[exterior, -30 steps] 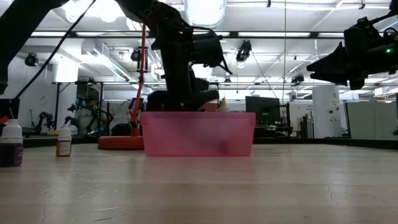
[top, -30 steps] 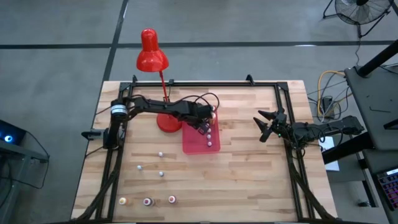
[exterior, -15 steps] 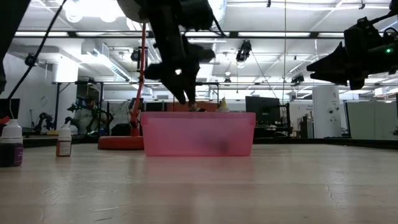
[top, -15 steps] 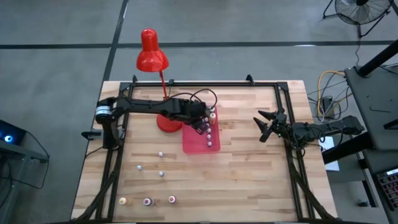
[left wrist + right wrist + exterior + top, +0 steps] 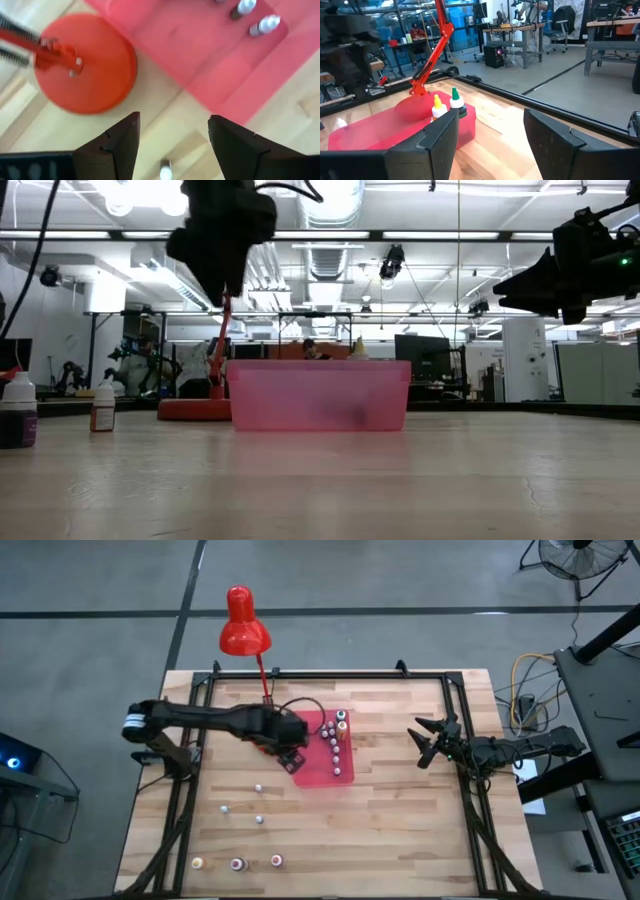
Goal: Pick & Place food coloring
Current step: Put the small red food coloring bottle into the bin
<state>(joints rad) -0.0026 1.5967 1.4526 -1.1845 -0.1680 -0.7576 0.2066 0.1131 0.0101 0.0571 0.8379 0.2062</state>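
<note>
Left gripper (image 5: pixel 292 754) open and empty above the pink tray's (image 5: pixel 310 772) left edge.
High view: food coloring bottles (image 5: pixel 337 739) line the tray's right side; 6 more (image 5: pixel 258 788) stand on the table (image 5: pixel 400 830). Left wrist view: fingers (image 5: pixel 116 145) spread near the red lamp base (image 5: pixel 85 70). Right gripper (image 5: pixel 428 743) waits open, empty.

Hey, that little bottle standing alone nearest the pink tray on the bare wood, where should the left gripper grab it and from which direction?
Likely from straight above, closing on the body just under the white cap. The bottle looks upright with open wood on every side, and the open left gripper is already above the table between it and the tray.
</note>
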